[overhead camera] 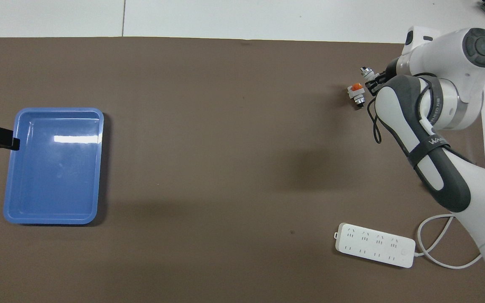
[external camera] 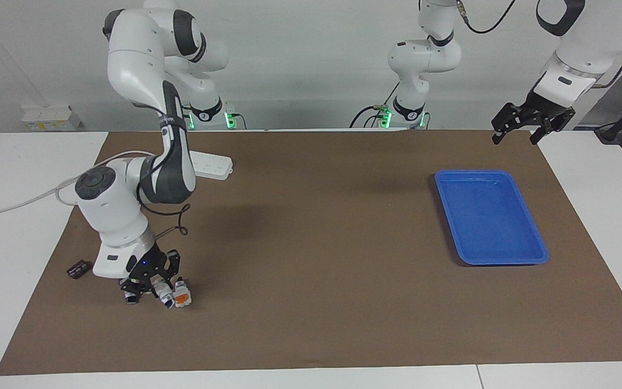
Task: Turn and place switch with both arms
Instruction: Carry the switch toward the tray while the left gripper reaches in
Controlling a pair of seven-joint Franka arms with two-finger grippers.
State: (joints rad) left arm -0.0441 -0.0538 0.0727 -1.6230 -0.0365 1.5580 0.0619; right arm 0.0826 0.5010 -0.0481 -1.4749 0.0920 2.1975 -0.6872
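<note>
Low at the lower left of the facing view, the right hand [external camera: 151,286] gripped a small silver-tipped part beside the switch [external camera: 181,298] on the table [external camera: 311,270], while the left hand [external camera: 529,123] waited unclenched at upper right.

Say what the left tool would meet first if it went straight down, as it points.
Probably the inside of the blue tray: seen from overhead the left tool overlaps the tray's rim, but it hangs high, so depth is unclear.
</note>
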